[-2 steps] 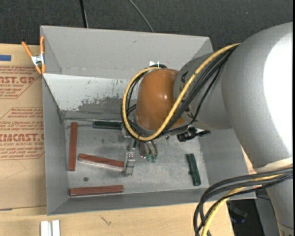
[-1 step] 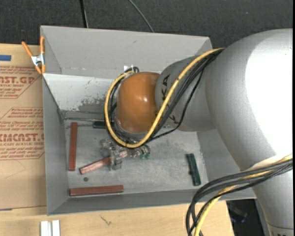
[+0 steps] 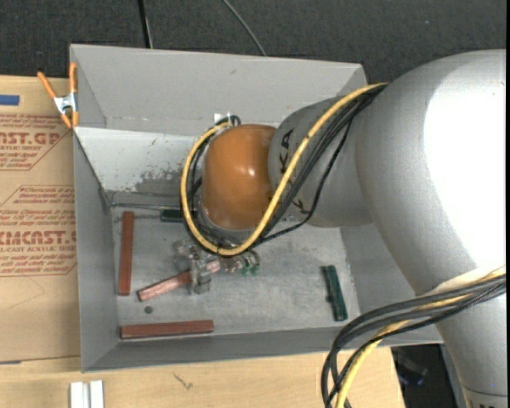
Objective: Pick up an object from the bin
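My gripper [image 3: 201, 270] is low over the bin floor, left of the middle, and mostly hidden under the arm's orange dome. A copper-coloured rod [image 3: 163, 290] lies slanted on the floor, and its right end reaches up to the gripper's tip and touches it. A red-brown bar [image 3: 126, 252] lies lengthwise to the left of the gripper. Another red-brown bar [image 3: 167, 330] lies along the front wall below it.
A dark green bar [image 3: 332, 292] lies on the right side of the floor. A small dark piece [image 3: 170, 215] sits by the back wall, left of the dome. The arm covers the bin's right back part.
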Robot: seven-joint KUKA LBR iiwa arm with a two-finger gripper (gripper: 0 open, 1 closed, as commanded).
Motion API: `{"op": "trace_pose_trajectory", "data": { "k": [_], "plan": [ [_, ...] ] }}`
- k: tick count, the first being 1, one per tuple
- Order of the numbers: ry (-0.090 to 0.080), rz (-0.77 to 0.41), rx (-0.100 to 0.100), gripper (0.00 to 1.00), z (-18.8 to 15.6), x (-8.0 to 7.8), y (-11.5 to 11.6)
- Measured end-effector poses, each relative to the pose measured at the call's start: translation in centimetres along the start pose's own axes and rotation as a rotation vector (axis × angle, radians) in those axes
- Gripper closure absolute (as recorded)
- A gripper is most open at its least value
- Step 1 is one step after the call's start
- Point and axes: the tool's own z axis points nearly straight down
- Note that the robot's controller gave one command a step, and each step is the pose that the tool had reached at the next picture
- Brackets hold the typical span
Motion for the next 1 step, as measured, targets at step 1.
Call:
{"op": "trace_pose_trajectory", "data": {
  "k": [1],
  "plan": [
    [-0.007,-0.002,0.003,1.0,-17.09,0.66,-3.23]
  ]
}}
